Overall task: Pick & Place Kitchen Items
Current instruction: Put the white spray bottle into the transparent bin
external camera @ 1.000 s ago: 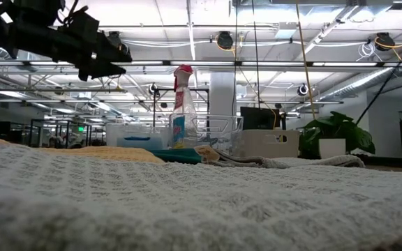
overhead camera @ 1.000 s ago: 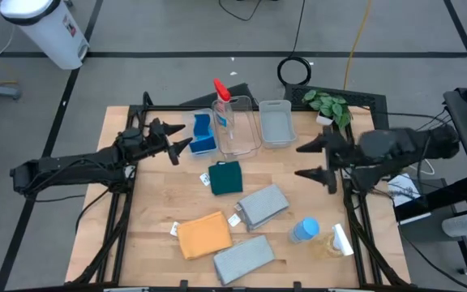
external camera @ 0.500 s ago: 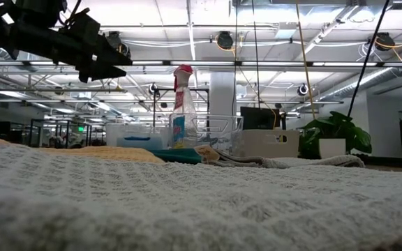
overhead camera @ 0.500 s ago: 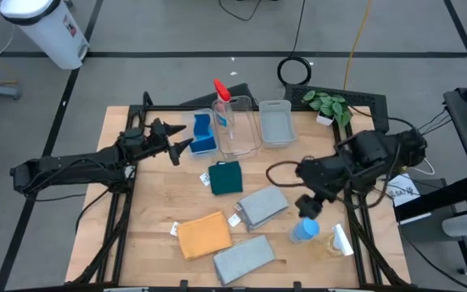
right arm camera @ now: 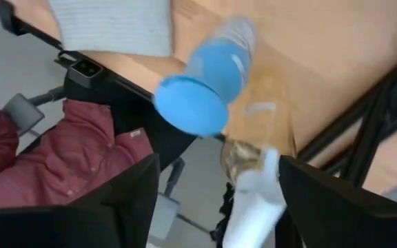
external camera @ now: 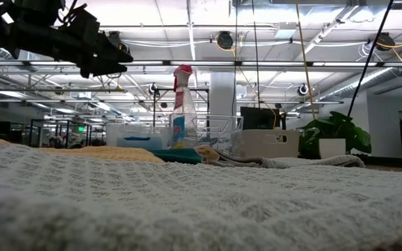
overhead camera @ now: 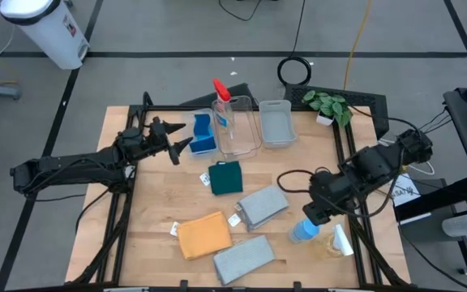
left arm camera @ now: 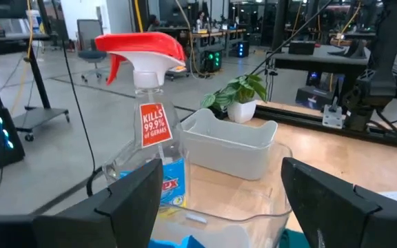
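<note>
While both arms are hanging above the counter (overhead camera: 152, 215), the scene is reading as follows.

Left pincer (overhead camera: 186, 138): hovering over the counter's far left part, just beside the blue sponge; its fingers are standing apart, released, grasping nothing. In the left wrist view they are framing the red-topped bottle.

Right pincer (overhead camera: 310, 212): reaching in from the right edge and hanging over the blue-topped bottle; in the right wrist view its two dark fingers (right arm camera: 133, 200) are standing spread on either side of that bottle without touching it, so it is grasping nothing.

Blue-topped bottle (overhead camera: 304, 230): sitting near the counter's near right corner, its round blue cap facing the right wrist camera.

White-topped bottle (overhead camera: 336, 240): standing upright just beside the blue-topped one, toward the counter's right edge.

Red-topped bottle (overhead camera: 222, 105): standing upright inside a clear bin (overhead camera: 246, 144) at the far edge.

Blue sponge (overhead camera: 203, 135): resting just left of that clear bin.

Second bin (overhead camera: 276, 123): sitting to the right of the first, with the plant (overhead camera: 327, 105) beyond it at the far right corner.

Dark-green cloth (overhead camera: 226, 177): lying folded near the counter's middle.

Grey cloths: one (overhead camera: 262, 205) lying right of centre, another (overhead camera: 244, 257) at the near edge.

Orange cloth (overhead camera: 203, 235): lying folded between the near-edge grey cloth and the counter's left side.
</note>
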Controlling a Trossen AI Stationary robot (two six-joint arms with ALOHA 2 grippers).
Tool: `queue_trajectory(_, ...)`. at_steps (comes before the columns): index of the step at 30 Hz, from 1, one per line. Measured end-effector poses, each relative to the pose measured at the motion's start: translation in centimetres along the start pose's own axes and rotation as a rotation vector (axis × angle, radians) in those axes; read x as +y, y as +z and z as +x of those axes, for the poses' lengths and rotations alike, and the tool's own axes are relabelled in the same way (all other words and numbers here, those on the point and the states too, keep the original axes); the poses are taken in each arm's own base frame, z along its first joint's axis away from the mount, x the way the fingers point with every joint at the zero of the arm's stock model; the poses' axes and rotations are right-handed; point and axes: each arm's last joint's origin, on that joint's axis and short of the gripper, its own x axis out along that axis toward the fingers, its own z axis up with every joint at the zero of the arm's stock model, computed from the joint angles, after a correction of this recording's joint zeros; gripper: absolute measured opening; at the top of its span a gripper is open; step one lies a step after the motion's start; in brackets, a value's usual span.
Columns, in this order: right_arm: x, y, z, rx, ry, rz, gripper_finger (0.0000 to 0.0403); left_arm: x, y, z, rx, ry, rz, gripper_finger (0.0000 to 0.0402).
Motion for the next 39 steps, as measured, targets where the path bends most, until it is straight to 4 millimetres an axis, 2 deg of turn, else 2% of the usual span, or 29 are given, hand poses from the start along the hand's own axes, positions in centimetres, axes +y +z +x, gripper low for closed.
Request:
queue_trajectory(13, -1.8, -3.4, 2.2, 0.046, -0.12, 0.193, 0.0242, 0.0, 0.4, 0.0, -0.044, 0.002, 0.059, 0.0294)
queue_trajectory(24, -2.2, -4.2, 4.0, 0.041, -0.18, 0.23, 0.0233, 0.0, 0.4, 0.0, -0.044, 0.002, 0.053, 0.0294)
queue_trajectory(29, -2.2, -4.3, 4.0, 0.042, -0.181, 0.224, 0.0174, 0.0, 0.4, 0.0, -0.038, 0.002, 0.049, 0.0294)
queue_trajectory(36, -2.5, -4.2, 4.0, 0.038, -0.201, 0.191, 0.0039, 0.0, 0.3, 0.0, -0.036, 0.001, 0.033, 0.0294)
queue_trajectory(39, -2.4, -3.9, 3.8, 0.027, -0.192, 0.154, 0.0034, 0.0, 0.3, 0.0, -0.035, 0.001, 0.033, 0.0294)
